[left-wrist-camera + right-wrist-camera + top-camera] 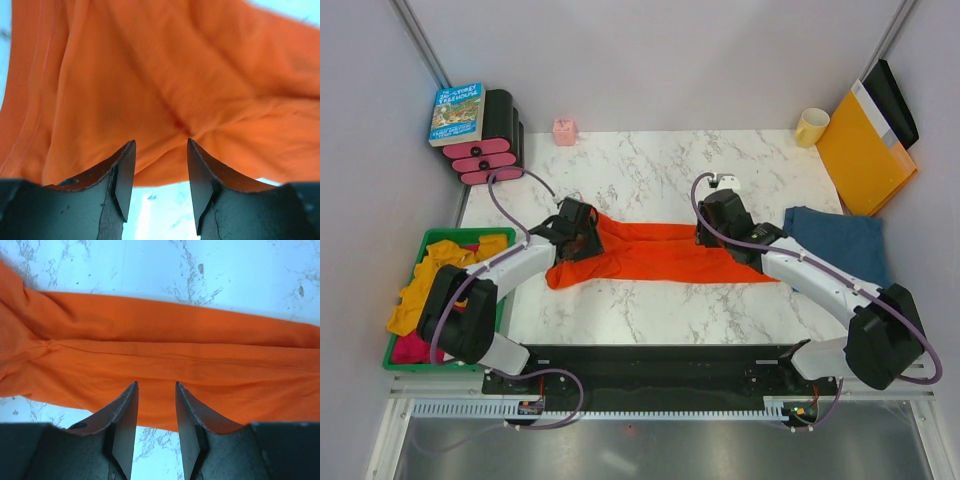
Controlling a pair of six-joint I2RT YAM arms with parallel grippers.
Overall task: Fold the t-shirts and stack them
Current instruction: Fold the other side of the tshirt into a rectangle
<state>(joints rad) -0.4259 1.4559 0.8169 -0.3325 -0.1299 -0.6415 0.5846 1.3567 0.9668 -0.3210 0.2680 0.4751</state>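
Observation:
The bright orange-red t-shirt (655,255) lies as a long, narrow band across the middle of the marble table (650,165). My left gripper (582,236) is over its left end. In the left wrist view the left gripper (160,142) is open, with wrinkled orange cloth (150,85) just beyond the tips and nothing between the jaws. My right gripper (720,232) is over the band's right part. It is also open (156,385) at the near edge of the orange cloth (165,355), holding nothing. The dark denim-blue t-shirt (835,242) lies folded at the right.
A green basket (485,236) holding yellow and pink cloth sits at the left edge. A stiff orange-yellow envelope (865,150) leans at the back right beside a yellow mug (811,126). A small pink object (564,131) and a book (457,112) on pink rollers stand at the back left.

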